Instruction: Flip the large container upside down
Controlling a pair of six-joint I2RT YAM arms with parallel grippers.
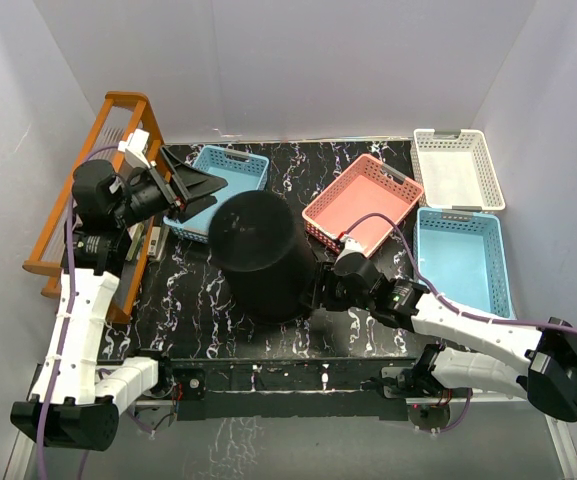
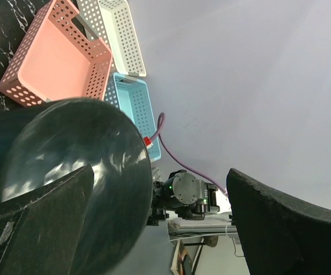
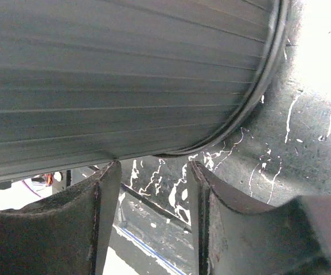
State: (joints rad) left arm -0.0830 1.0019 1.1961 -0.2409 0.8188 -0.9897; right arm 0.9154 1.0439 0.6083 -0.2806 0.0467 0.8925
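Observation:
The large container [image 1: 260, 255], a black round bucket with ribbed sides, stands in the middle of the black marbled table [image 1: 368, 320] with its closed base facing up. My left gripper [image 1: 196, 188] is open beside the bucket's upper left edge. In the left wrist view its wide-spread fingers [image 2: 39, 220] flank the shiny base [image 2: 79, 166] without gripping it. My right gripper [image 1: 318, 290] is open low at the bucket's right side. In the right wrist view the ribbed wall [image 3: 125, 69] and rim [image 3: 267, 80] fill the top, just above the empty right gripper [image 3: 154, 217].
An orange wooden rack [image 1: 93, 190] stands at the left edge. A blue basket [image 1: 236, 168] sits behind the bucket and a pink basket [image 1: 363, 200] to its right. A white basket [image 1: 458, 168] and another blue basket [image 1: 465, 262] lie at the far right.

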